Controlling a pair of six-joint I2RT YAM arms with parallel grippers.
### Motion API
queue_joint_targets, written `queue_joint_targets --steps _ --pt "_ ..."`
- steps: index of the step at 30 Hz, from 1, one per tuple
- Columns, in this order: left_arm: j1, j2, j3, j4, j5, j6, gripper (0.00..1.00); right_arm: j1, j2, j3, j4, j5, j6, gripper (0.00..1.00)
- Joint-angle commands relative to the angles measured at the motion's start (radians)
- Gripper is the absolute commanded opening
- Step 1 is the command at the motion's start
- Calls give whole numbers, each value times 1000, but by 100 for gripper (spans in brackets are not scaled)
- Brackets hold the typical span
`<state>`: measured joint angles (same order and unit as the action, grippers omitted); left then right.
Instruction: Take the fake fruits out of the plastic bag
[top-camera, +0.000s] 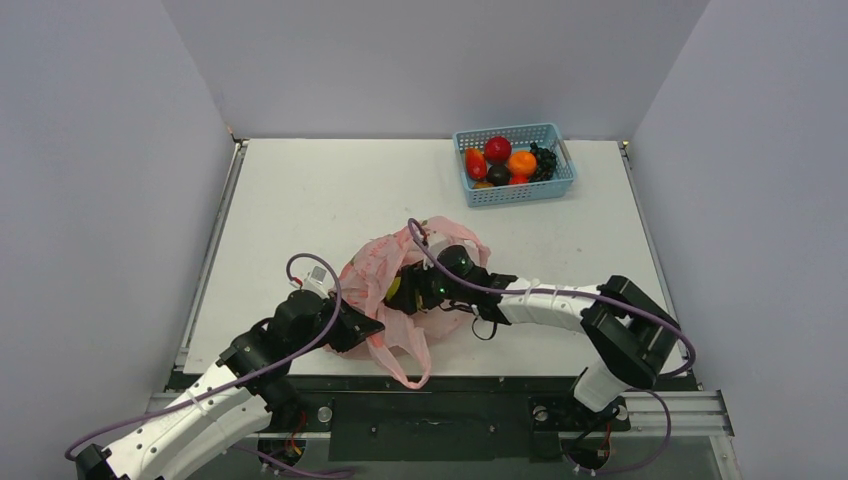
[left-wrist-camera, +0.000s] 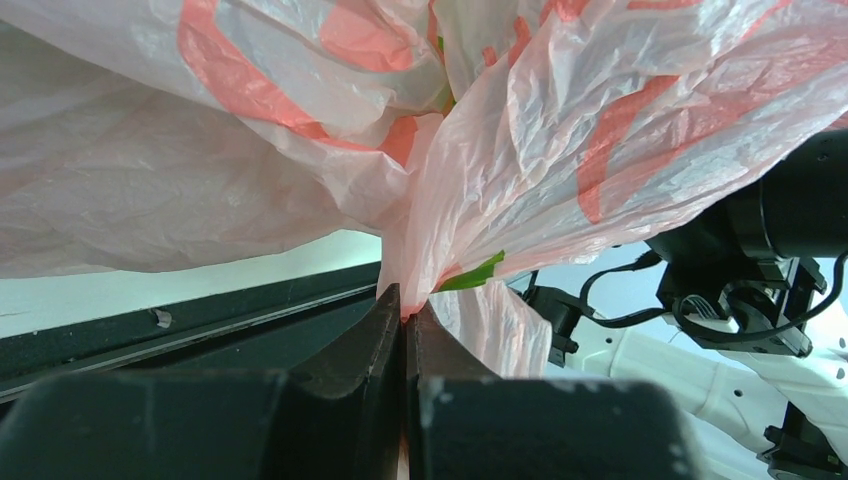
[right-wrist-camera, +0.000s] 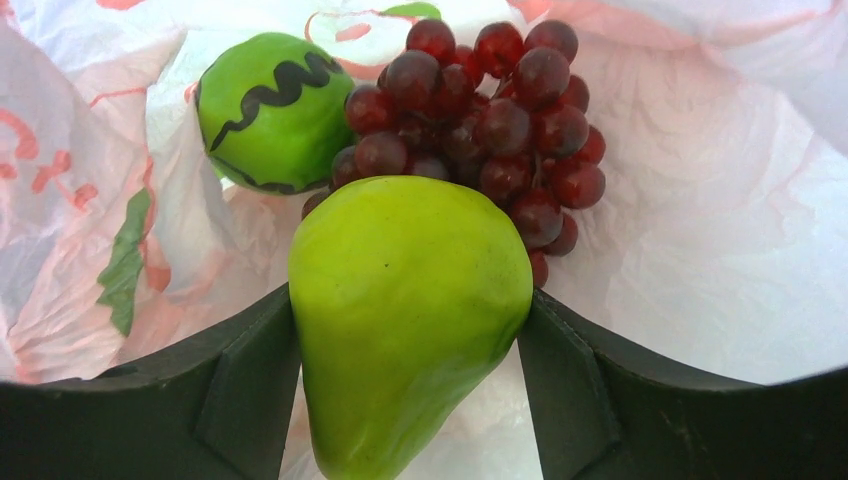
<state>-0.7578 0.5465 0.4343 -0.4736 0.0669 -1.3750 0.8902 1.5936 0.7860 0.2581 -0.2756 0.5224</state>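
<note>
Yellow-green pear (right-wrist-camera: 410, 300) is gripped by the right hand (right-wrist-camera: 408, 335) inside the plastic bag (right-wrist-camera: 720, 230), long axis in line with the hand, narrow end toward the bag mouth. Deeper in the bag lie the grape bunch (right-wrist-camera: 490, 120) and the green striped watermelon. Bag film is pinched by the clenched left hand (left-wrist-camera: 405, 312).

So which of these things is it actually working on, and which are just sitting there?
In the job:
- pink plastic bag, pinched by the left jaws
- yellow-green pear, between the right jaws
- dark red grape bunch, in the bag
- round green striped fruit, in the bag

Just sitting there:
- light blue basket
- round red fruit in it
- round orange fruit in it
</note>
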Motion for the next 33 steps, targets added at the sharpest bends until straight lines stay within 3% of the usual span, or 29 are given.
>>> queue_joint_targets --steps 1,5,8,17,23,28,33 --pt "-3 -4 11 46 -4 12 0 1 -124 39 -83 -34 22 31" --pt "-3 1 3 68 1 7 0 -2 -226 65 -230 -84 29 22" --pt "-4 2 3 75 1 16 0 -6 -306 83 -384 -146 35 21" --pt "-8 -11 -25 76 4 46 0 -34 -487 144 -448 -491 205 17" --pt "-10 -32 -36 70 0 45 0 -167 -515 254 -296 -627 480 7" --pt "-12 -19 -29 86 2 45 0 -335 -446 336 -19 -610 764 3" --pt "-13 14 -8 93 11 54 0 -511 -279 383 236 -500 1043 1"
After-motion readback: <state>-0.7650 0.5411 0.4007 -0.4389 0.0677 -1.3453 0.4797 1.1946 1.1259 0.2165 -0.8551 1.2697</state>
